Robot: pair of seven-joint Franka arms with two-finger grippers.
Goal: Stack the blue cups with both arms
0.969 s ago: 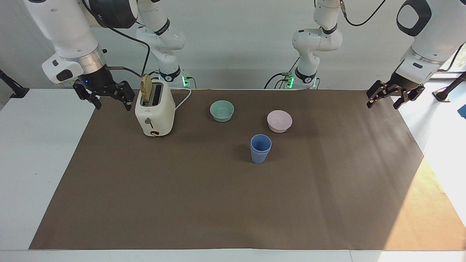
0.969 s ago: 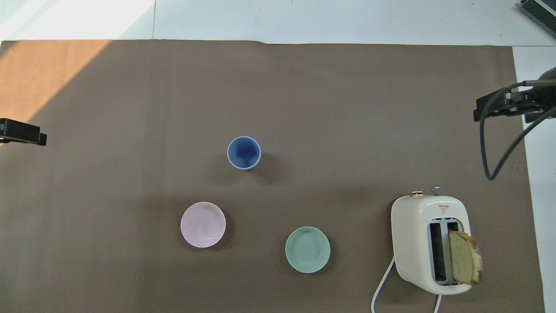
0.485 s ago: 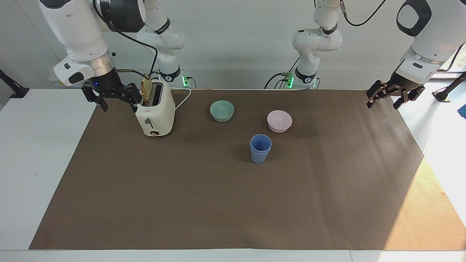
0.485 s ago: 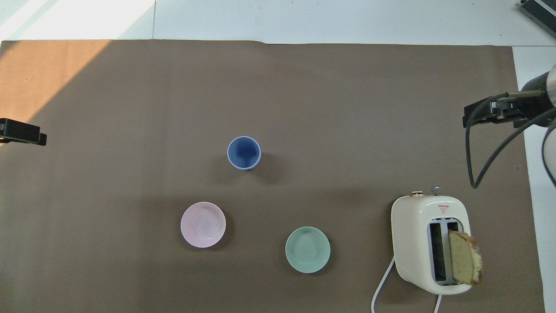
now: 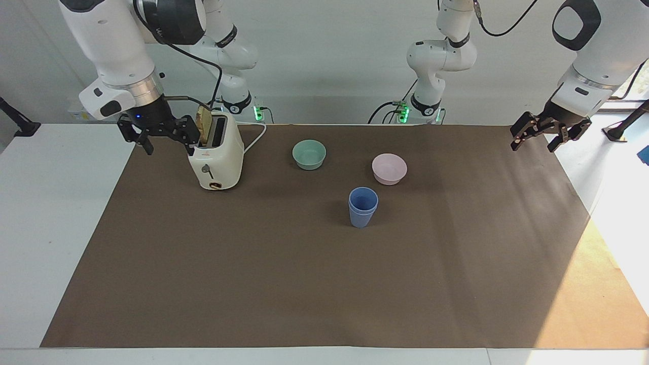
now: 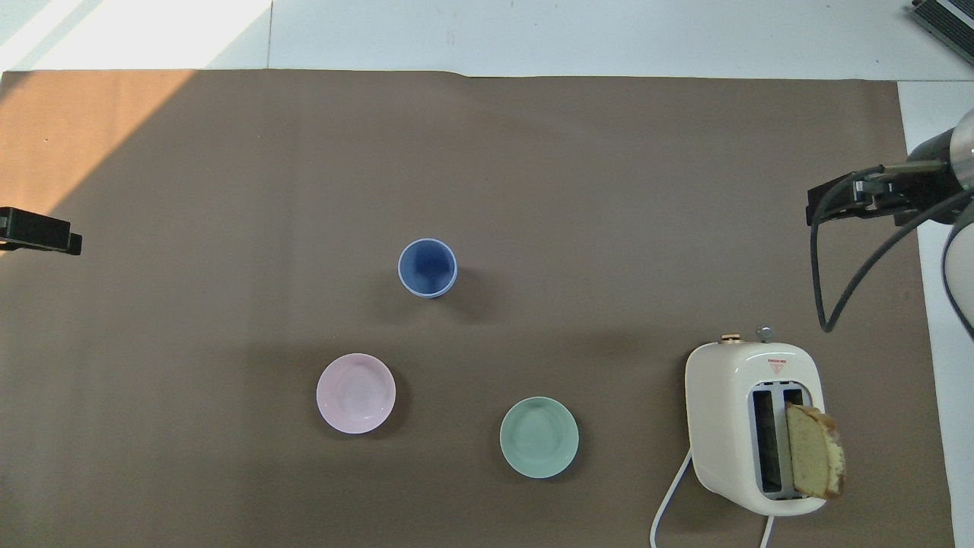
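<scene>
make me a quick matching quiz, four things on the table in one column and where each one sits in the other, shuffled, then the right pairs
Things
1. blue cups
2. pink bowl
3. teal bowl
4. bread slice

Places
A. standing in a slot of the toaster
B. between the toaster and the pink bowl
C. nested together, farther from the robots than both bowls
D. nearest of the dishes to the left arm's end of the table

Pairs: 1-C, 2-D, 3-B, 4-A
</scene>
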